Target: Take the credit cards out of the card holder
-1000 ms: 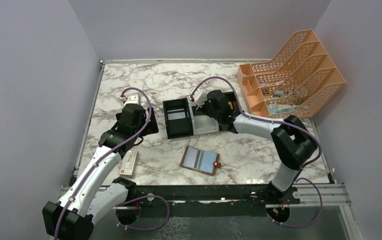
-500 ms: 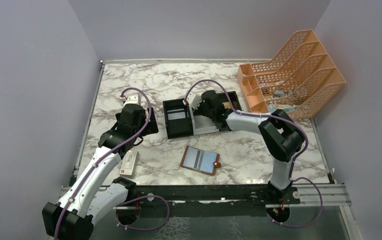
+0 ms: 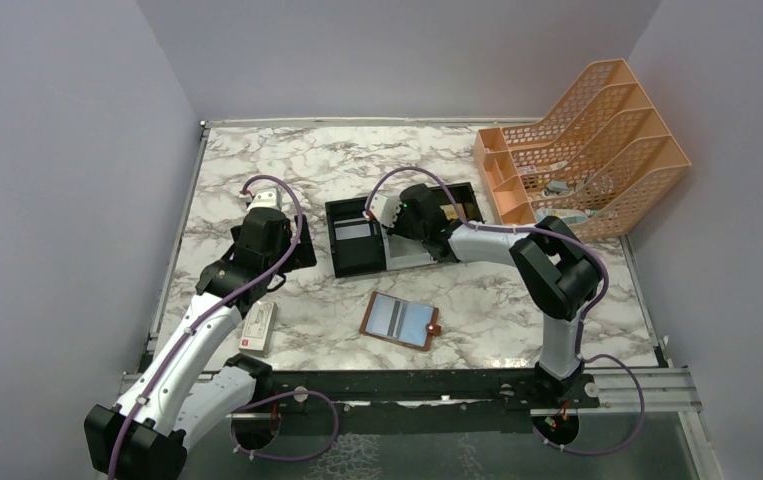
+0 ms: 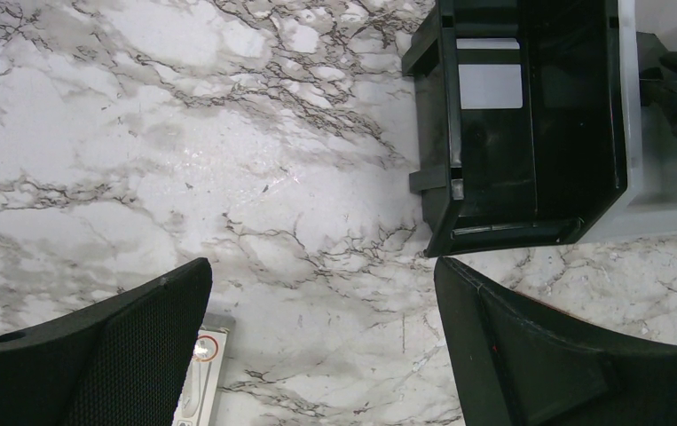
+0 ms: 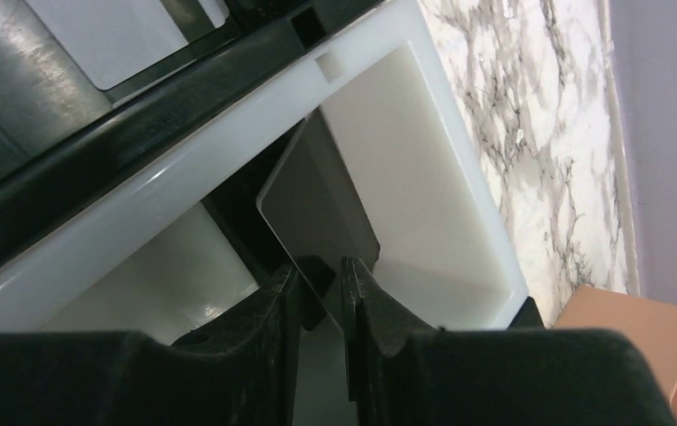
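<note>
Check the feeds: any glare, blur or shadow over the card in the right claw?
Right wrist: the thin pale rectangular card is sharp but shaded grey; the right claw itself blurs up close. Left wrist: soft glare on the white marble table, otherwise crisp. Top external: even light, no glare, the card too small to see.

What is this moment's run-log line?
right jaws: opening to release thin pale card at white plastic tray compartment | left jaws: open over marble table | brown leather wallet: open, flat on table
</note>
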Controlling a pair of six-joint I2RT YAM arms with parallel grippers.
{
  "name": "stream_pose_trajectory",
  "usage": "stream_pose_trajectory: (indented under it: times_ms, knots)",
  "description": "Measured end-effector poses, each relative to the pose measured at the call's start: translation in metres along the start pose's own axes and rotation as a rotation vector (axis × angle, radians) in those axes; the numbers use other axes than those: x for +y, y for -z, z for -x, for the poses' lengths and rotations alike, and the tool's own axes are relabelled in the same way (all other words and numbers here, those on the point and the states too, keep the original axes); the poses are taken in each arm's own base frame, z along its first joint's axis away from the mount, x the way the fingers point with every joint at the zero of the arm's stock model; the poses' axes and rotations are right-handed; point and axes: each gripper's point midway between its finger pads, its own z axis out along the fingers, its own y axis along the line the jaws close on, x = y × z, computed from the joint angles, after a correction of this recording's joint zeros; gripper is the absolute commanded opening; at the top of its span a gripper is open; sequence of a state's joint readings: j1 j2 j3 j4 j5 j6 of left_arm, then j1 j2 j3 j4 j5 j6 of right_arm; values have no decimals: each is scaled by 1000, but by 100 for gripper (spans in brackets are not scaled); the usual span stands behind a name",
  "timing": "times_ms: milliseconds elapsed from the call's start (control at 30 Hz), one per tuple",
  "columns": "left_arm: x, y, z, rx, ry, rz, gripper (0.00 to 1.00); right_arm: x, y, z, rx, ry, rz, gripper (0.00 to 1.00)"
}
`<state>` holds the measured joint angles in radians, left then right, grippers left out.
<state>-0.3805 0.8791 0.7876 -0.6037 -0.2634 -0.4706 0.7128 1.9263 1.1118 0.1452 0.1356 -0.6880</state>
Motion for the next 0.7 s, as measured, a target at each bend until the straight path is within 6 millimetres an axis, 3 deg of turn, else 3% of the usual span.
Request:
stream_pose_trajectory:
  times_ms: [100,200,700]
  knots:
    - [0,0,0,1,-3,0,99,4,0,-1,3,10,22,24]
    - [0,0,0,1,-4,1,99,6,0,-2,6,20,30,34]
    - [0,-1,-1,7,-12,-2,99,6,0,-2,5,14,30,35]
